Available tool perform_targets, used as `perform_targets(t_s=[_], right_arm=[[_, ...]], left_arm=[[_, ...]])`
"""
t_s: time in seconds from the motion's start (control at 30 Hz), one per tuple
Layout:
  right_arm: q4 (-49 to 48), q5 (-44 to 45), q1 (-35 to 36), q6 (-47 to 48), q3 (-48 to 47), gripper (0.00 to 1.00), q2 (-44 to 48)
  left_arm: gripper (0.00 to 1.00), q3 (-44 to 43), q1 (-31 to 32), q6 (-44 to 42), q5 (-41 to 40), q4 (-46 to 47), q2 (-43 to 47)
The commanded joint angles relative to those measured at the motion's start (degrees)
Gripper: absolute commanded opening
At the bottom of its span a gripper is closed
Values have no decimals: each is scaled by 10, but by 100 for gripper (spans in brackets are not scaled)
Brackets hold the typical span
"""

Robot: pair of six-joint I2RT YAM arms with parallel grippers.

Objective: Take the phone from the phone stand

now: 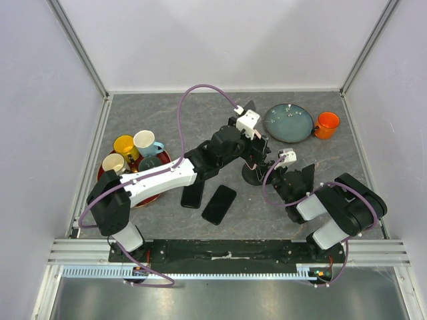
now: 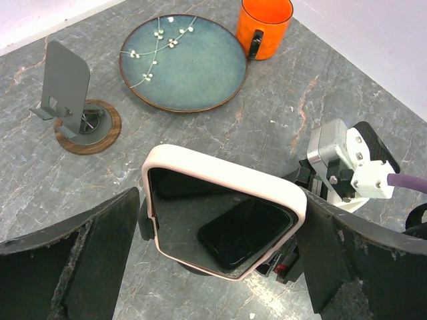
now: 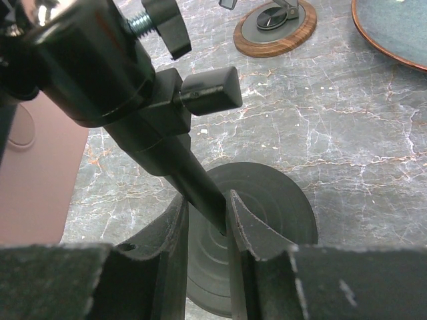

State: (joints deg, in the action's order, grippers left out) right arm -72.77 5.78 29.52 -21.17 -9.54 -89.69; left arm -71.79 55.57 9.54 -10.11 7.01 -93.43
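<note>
Your left gripper (image 2: 223, 207) is open around the pink-cased phone's side edges; your right gripper (image 3: 208, 223) is clamped low on the stem of the phone stand (image 3: 167, 143).

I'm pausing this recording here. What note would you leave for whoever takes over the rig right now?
Left gripper: open around the pink-cased phone, one finger beside each side edge.
Right gripper: shut on the pole of the black phone stand, just above its round base, bracing it.
Done: the right grip is in place.
Left: the phone looks not yet off the stand's clamp. Grip it and pull it free with the left arm while the right holds the stand down, then set it on the table.
</note>
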Motion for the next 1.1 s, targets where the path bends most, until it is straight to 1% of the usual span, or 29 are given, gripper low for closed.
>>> perform_targets(t_s=[0.0, 0.23, 0.33, 0.43, 0.47, 0.53, 0.57, 0.63, 0.67, 0.7, 0.83, 0.93, 1.0, 1.03, 1.07], right_arm=[[23, -12, 1, -25, -2, 0, -7], [24, -17, 0, -24, -4, 0, -7], [24, -18, 0, -22, -5, 0, -7], [24, -19, 0, -22, -6, 0, -7], [24, -20, 1, -21, -5, 0, -7], [25, -17, 0, -21, -5, 0, -8], [25, -17, 0, -22, -5, 0, -9], [25, -18, 0, -23, -6, 0, -12], [24, -21, 0, -22, -6, 0, -12], [23, -27, 0, -22, -7, 0, -13], [24, -38, -1, -18, -8, 0, -13], [24, -45, -1, -16, -10, 0, -15], [24, -46, -1, -14, -11, 0, -15], [24, -47, 0, -14, -11, 0, -17], [24, -49, -1, -14, -13, 0, -18]], left_arm=[[98, 8, -4, -23, 6, 20, 13], [93, 19, -19, -9, 41, 29, 16], [87, 21, -19, -4, 54, 34, 11], [71, 20, -19, -5, 64, 35, 10], [48, 20, -19, -5, 66, 35, 11], [31, 23, -20, -7, 68, 34, 16], [18, 23, -21, -7, 70, 33, 21], [10, 27, -28, -7, 76, 30, 28], [4, 29, -31, -7, 83, 29, 38], [2, 32, -34, -8, 88, 28, 41], [2, 38, -61, -12, 143, 19, 68], [2, 38, -89, -17, 220, -1, 85], [2, 42, -117, -13, 252, -11, 99], [2, 45, -128, -8, 291, -10, 105], [2, 48, -137, 0, 312, -8, 110]])
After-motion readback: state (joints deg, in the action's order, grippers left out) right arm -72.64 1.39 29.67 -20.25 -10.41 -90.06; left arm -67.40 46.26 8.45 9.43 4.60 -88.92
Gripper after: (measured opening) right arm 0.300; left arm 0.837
